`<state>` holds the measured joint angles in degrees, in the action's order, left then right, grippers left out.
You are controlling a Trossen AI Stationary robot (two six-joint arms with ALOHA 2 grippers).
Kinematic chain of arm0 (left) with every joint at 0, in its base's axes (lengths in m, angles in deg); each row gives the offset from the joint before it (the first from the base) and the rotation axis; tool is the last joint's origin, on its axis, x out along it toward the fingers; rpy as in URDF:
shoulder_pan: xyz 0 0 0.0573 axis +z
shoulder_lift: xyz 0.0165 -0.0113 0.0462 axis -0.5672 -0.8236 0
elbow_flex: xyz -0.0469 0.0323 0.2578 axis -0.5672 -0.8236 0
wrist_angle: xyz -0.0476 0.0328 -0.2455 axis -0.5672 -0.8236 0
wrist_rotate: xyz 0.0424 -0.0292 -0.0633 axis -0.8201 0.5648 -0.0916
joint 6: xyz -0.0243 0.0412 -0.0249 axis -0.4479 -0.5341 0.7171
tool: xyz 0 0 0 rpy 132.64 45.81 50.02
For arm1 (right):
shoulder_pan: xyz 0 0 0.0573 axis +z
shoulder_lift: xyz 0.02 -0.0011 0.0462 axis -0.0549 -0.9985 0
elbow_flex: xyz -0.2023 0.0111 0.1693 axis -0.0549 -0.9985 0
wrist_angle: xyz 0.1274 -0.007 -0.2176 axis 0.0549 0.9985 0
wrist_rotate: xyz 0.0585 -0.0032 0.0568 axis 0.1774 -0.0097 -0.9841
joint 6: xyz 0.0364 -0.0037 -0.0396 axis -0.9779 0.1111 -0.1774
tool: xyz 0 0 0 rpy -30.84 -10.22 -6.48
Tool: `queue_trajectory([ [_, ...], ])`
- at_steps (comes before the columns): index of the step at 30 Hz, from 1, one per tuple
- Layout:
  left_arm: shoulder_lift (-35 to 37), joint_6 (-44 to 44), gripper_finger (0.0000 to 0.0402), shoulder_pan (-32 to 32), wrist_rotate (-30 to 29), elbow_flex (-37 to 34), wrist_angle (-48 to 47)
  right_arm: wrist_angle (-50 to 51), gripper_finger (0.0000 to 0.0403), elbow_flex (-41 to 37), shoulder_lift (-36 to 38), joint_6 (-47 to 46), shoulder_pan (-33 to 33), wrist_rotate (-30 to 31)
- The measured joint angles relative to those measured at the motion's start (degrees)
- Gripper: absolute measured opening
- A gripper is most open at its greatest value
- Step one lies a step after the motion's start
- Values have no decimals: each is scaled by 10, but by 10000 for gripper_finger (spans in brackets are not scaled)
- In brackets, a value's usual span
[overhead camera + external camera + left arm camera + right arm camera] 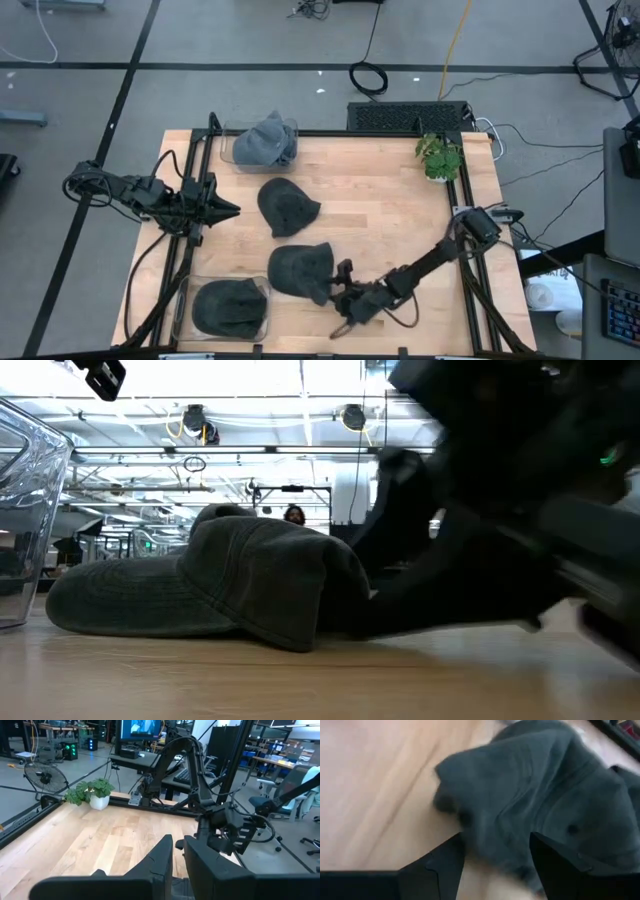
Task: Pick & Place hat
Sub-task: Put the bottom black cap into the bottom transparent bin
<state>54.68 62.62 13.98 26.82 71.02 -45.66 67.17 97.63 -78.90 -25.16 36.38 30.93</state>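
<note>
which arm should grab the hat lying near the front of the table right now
Right. Its end effector is already at that hat's edge, fingers open around the fabric in the wrist view. The left end effector waits by the left rail.

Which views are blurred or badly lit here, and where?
Right wrist view: smeared throughout, the cap soft-edged between the dark fingers. Low view: the right arm is a dark out-of-focus mass close to the lens, ceiling lights blown out behind; the cap is sharp. High view: even light, sharp. Left wrist view: sharp, room clear.
</note>
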Motion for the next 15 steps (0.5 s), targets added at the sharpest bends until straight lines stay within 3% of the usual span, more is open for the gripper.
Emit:
queue_trajectory([
  [9,0,0,56,0,0,0,0,-102,208,3,-85,21,-65,-9],
  [15,0,0,56,0,0,0,0,-99,149,2,-55,85,-45,101],
])
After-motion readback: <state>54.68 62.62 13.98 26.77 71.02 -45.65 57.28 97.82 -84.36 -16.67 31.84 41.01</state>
